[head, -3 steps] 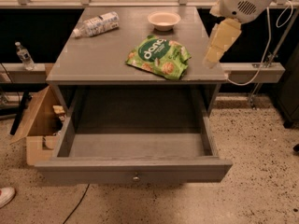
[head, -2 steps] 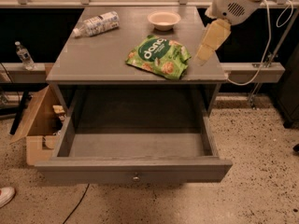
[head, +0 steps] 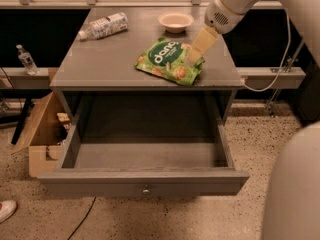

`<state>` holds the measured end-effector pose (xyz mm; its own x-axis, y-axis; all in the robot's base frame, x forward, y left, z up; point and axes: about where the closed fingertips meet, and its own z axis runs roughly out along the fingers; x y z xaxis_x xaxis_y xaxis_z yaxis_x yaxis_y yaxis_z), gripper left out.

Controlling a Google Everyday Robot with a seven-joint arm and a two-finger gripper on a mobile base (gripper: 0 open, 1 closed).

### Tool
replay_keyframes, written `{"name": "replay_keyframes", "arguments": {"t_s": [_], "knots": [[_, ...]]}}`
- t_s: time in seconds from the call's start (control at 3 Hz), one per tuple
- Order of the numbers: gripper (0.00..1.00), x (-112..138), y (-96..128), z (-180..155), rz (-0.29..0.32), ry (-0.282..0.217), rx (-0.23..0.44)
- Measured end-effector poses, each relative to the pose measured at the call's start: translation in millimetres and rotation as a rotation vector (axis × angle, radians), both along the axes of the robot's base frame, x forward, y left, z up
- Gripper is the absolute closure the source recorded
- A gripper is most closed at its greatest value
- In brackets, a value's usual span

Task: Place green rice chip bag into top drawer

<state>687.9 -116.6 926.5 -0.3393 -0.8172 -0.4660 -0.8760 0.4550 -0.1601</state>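
Nearest the camera, the top drawer [head: 145, 178] stood pulled fully out from the grey cabinet [head: 107, 64], its shallow interior bare and its small knob [head: 146, 190] facing forward, just as it had a second earlier. A pale rounded part of the robot [head: 295, 184] filled the lower right corner, where none had shown before. To the left of the drawer, the brown cardboard box [head: 40, 134] sat on the speckled floor beside the cabinet, unmoved. On the cabinet top, the green rice chip bag [head: 167, 61] lay flat near the front edge, right of centre, in the same place as before and not in the drawer. The gripper [head: 194, 58] had travelled leftward: a second ago it hung off the cabinet's right edge, clear of the bag, and now it pointed down and to the left with its tip over the bag's right end. Whether it touched the bag, and whether the claw was apart or together, could not be told. Farther back, the shallow bowl [head: 175, 21] and the clear plastic bottle [head: 103, 26], lying on its side, kept their spots near the rear edge.
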Motion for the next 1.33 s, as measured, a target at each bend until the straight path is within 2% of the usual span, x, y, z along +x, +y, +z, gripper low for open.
{"name": "replay_keyframes", "arguments": {"t_s": [0.67,1.0,1.33], "knots": [[0.0,38.9,28.8,-47.7,-0.035,0.104,-0.026],[0.24,47.2,46.1,-66.2,-0.023,0.147,-0.042],[0.47,50.0,53.4,-70.5,-0.019,0.158,-0.043]]}}
